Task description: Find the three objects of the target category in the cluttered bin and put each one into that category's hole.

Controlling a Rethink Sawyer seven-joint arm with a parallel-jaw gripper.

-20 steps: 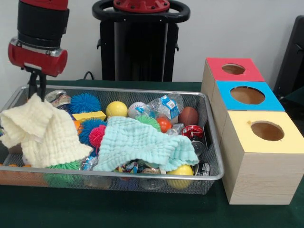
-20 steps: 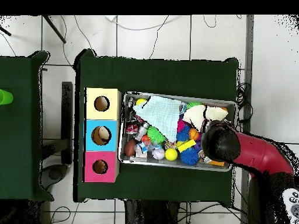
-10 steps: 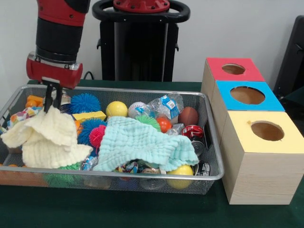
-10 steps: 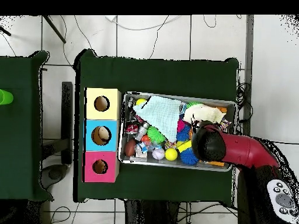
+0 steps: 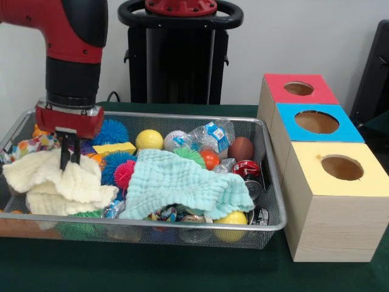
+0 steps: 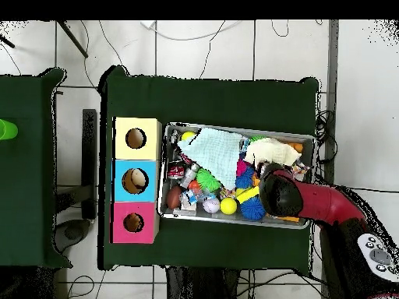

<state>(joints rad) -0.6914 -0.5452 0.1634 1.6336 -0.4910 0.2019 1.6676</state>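
Beneath the arm, only the front view shows the gripper [image 5: 68, 163] pinching the cream cloth [image 5: 58, 182].

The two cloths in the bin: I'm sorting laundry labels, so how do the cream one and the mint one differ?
The cream cloth is bunched at the bin's left end in the front view, pinched by the gripper; the mint cloth lies spread in the middle, untouched. The cream cloth looks smaller as it lies. Both are textured and drape over toys.
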